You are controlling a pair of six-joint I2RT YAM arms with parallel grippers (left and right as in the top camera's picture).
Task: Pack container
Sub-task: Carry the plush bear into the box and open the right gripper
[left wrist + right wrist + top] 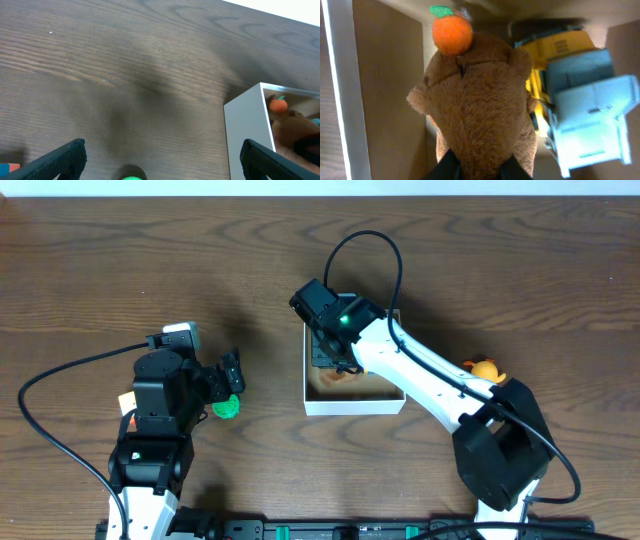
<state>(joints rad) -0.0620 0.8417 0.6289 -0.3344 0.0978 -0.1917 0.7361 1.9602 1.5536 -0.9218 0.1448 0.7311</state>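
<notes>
The container (352, 406) is a white box with a tan inside, at the table's middle. My right gripper (335, 358) reaches down into it. In the right wrist view the right gripper (477, 169) is shut on a brown plush toy (480, 105) with a small orange (452, 33) on its head, inside the container (385, 100). A yellow and light blue toy truck (580, 95) lies beside the plush. My left gripper (232, 378) is open over the table, with a green ball (228, 408) just below its fingers. The left gripper (162, 160) is wide open with the ball (132, 176) at the frame's bottom edge.
An orange toy (484, 368) lies on the table right of the container, beside the right arm. The container's white corner (245, 130) shows to the right of the left gripper. A small orange and blue thing (9, 168) sits at the left wrist view's bottom left.
</notes>
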